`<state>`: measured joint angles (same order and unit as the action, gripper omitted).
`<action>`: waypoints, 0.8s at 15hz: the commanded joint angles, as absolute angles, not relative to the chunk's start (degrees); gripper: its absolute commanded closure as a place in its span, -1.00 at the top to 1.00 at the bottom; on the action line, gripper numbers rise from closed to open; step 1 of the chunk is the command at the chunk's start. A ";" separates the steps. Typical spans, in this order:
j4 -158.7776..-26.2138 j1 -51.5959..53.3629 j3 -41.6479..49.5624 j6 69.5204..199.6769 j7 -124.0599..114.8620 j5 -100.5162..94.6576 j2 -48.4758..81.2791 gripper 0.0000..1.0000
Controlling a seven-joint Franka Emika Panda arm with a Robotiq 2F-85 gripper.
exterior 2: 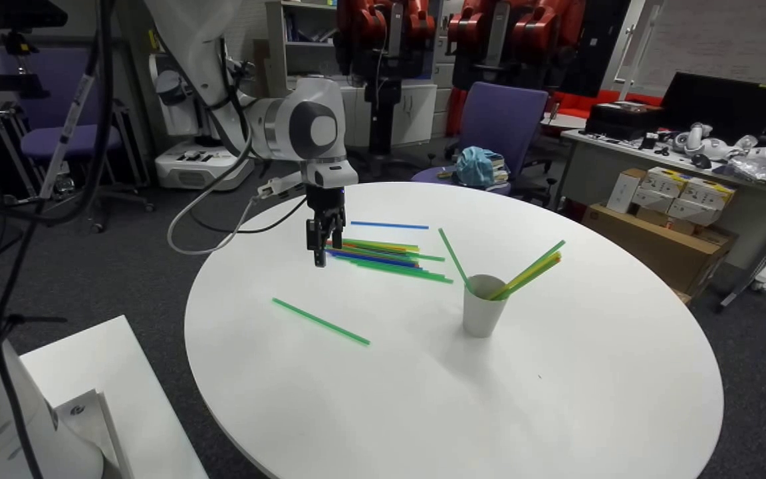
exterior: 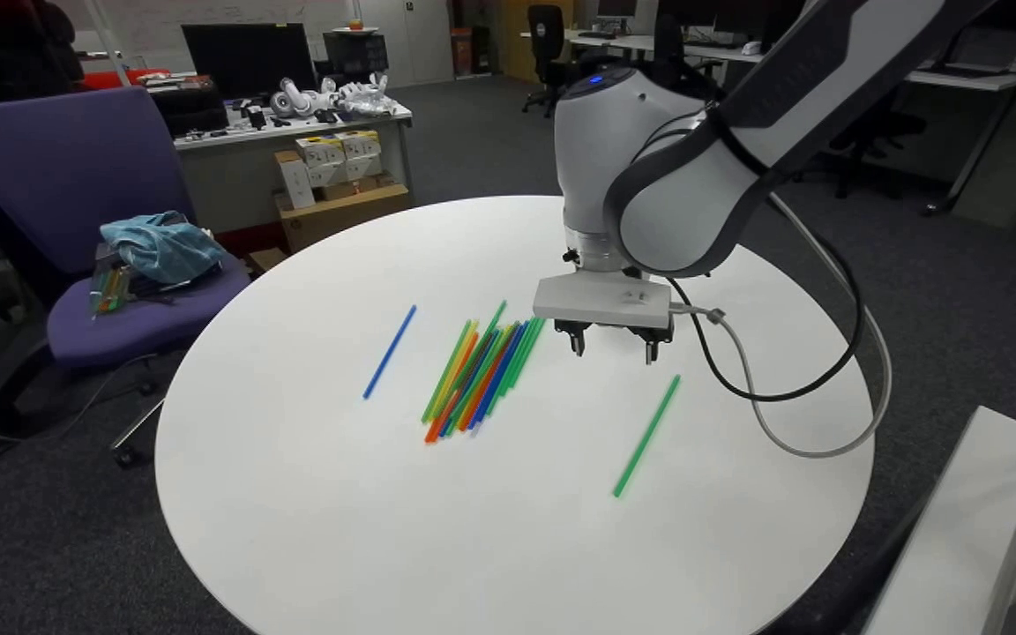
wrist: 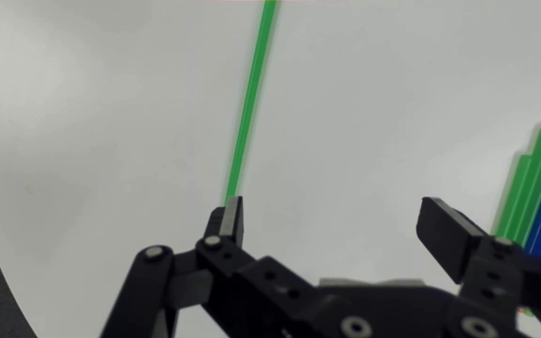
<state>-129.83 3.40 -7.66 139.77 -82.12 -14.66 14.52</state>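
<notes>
Currently, black jointed fingers [wrist: 444,234], spread wide and holding nothing, hang above the round white surface [exterior: 490,529], a lone thin green plastic straw [wrist: 250,101] lying below and beyond them, off mid-gap toward the robot-side edge, its long axis nearly square to their spread.

Robotics lab: robot arm [exterior 2: 283,126] over round table [exterior 2: 556,379]; two red robots [exterior 2: 549,33] behind; desk [exterior: 230,181] bearing computer screen [exterior: 250,62] and white machine parts [exterior: 301,99]; purple office chair [exterior: 76,176]; whiteboard [exterior 2: 722,40].
</notes>
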 commanded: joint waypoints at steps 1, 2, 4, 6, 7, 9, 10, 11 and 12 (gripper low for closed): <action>-129.82 6.11 -4.96 139.81 -81.28 -13.54 14.38 1.00; -129.83 6.11 -4.96 139.81 -81.28 -13.54 14.38 1.00; -129.83 6.11 -4.96 139.81 -81.28 -13.54 14.38 1.00; -129.83 6.11 -4.96 139.81 -81.28 -13.54 14.38 1.00; -129.83 6.11 -4.96 139.81 -81.28 -13.54 14.38 1.00; -129.83 6.11 -4.96 139.81 -81.28 -13.54 14.38 1.00; -130.11 6.14 -4.94 140.04 -81.17 -13.79 14.16 1.00; -130.51 6.58 -4.59 140.12 -81.60 -14.27 13.85 1.00; -130.85 7.24 -4.03 140.18 -82.17 -14.62 13.64 1.00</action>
